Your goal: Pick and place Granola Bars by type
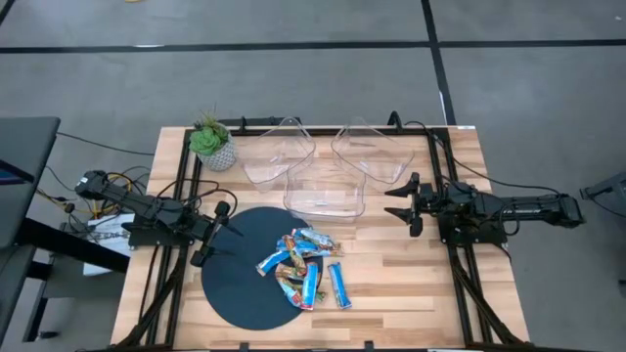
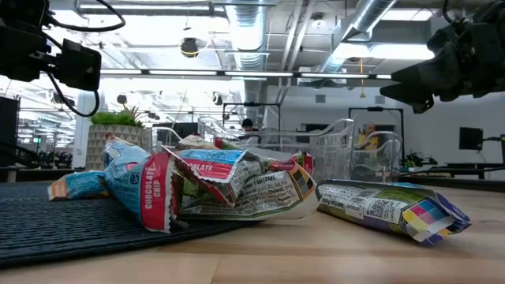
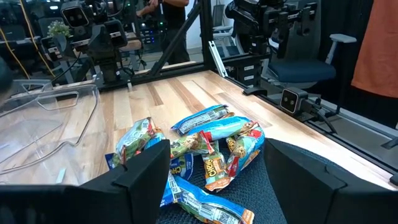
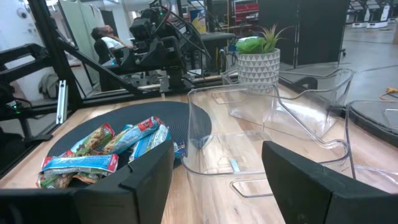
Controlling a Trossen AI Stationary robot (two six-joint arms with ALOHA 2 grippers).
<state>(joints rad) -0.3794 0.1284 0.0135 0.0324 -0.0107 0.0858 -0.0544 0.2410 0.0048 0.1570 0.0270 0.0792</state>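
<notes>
Several granola bars (image 1: 301, 264) in shiny blue wrappers lie heaped on the right edge of a dark round mat (image 1: 240, 288). One bar (image 1: 338, 285) lies apart on the bare wood, right of the heap. The low view shows the heap (image 2: 213, 185) and the single bar (image 2: 390, 207) flat on the table. My left gripper (image 1: 210, 235) hovers open over the mat's left side, pointing level toward the heap (image 3: 205, 146). My right gripper (image 1: 403, 203) hovers open at the table's right, pointing level toward the nearest bin, with nothing between its fingers.
Three clear plastic bins stand behind the heap: one at the far left (image 1: 279, 152), one at the far right (image 1: 377, 152), one in the middle nearer the bars (image 1: 326, 194). A small potted plant (image 1: 213, 142) stands at the far left. Black frame rails run along both table sides.
</notes>
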